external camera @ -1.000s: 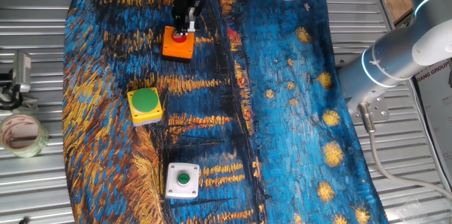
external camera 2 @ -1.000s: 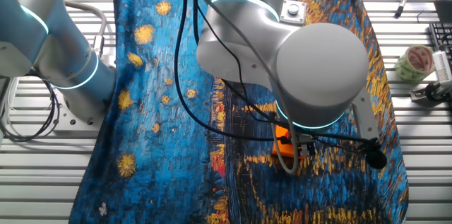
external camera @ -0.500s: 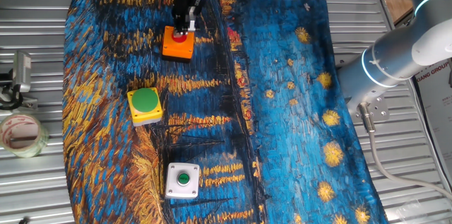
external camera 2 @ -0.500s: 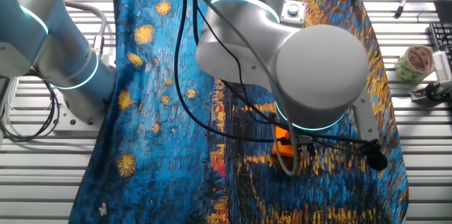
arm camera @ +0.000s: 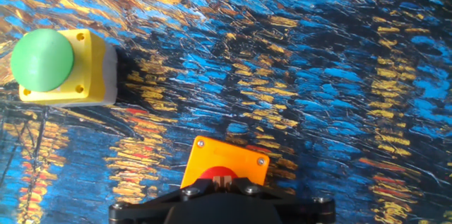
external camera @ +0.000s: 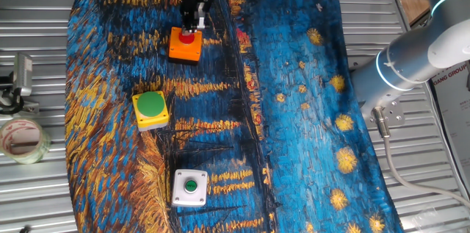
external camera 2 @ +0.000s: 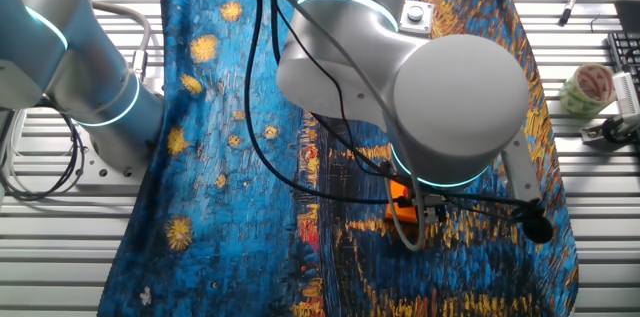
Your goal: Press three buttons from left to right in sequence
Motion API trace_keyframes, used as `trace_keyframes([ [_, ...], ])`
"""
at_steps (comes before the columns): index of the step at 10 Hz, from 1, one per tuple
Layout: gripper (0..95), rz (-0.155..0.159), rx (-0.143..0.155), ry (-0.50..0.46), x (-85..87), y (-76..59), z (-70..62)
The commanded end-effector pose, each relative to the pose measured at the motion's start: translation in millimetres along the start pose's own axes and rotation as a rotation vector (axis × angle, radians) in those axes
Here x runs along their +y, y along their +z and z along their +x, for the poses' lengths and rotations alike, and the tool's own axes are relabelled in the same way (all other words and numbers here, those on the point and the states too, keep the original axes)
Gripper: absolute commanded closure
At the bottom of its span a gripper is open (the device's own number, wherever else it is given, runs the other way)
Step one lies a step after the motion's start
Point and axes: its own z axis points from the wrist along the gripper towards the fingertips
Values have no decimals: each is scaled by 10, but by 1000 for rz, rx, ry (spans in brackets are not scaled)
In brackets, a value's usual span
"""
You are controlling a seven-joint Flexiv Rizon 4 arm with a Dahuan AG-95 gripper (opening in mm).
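Orange box [external camera: 184,45] with its red button [external camera: 189,37] sits at the far end of the row on the painted cloth [external camera: 294,115]. The gripper [external camera: 194,23] stands directly over the button, tips at or just above its cap; contact cannot be confirmed. Fingers point straight down, presumably so the push goes square into the cap. Whether the jaws are apart or together I cannot tell; no view shows the tips clearly.

In the hand view the orange box [arm camera: 227,167] lies right under the hand, red cap partly hidden by the black gripper body. By my reading this is the first press of the three.

Next from the orange box: yellow box [external camera: 150,109] with big green button, well apart along the row. Beyond that, the white box [external camera: 189,188] with small green button. Path between them looks open.

Off the cloth, well away from the orange box: tape roll [external camera: 22,140] on the slatted table [external camera: 37,27]. In the other fixed view, the arm [external camera 2: 440,107] hides most of the orange box.
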Motion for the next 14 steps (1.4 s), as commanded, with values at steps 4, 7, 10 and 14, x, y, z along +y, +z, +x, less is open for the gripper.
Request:
trace_keyframes([
  [4, 950, 58, 8, -6, 11, -153, 16],
  [7, 950, 63, 20, -5, 41, -257, 7],
  [10, 950, 60, 19, -6, 98, -244, -52],
  [14, 950, 67, 36, 25, 309, -204, -231],
])
